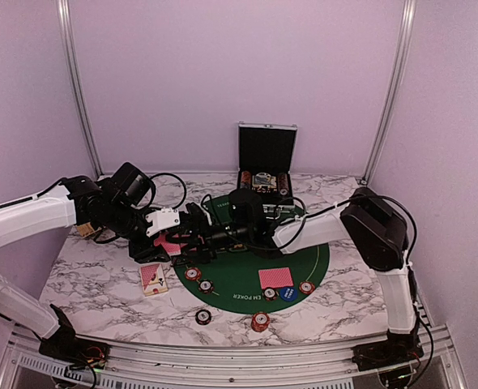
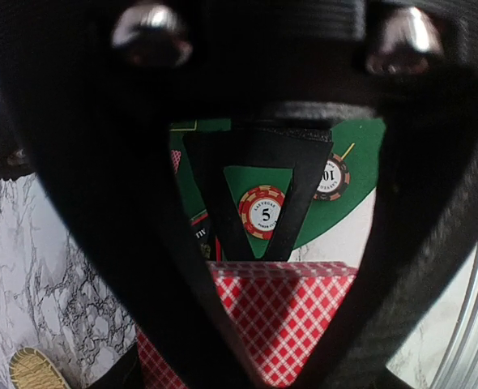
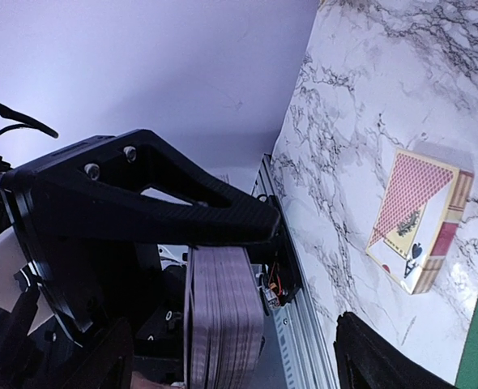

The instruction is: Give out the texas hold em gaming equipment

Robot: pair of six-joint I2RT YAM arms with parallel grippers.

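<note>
Pinching a stack of red-backed cards [image 2: 283, 324] between partly open left fingers [image 2: 182, 267]; right fingers [image 3: 101, 356] seemingly wide around deck [image 3: 223, 316]

Likely a lab: aluminium frame [image 1: 392, 89], plain backdrop, marble-print table [image 1: 101, 275].

Left wrist view: own black fingers [image 2: 85, 243] are filling most of the frame, blocking the table. Red-backed cards [image 2: 283, 320] are running off the bottom edge. A chip marked 10 [image 2: 334, 177] is sitting half hidden behind a finger.

Right wrist view: card deck [image 3: 223, 316] is getting cut off at the bottom; card box [image 3: 421, 219] print is too small to read.

Top view: case [image 1: 265, 180] contents are too small to tell.
</note>
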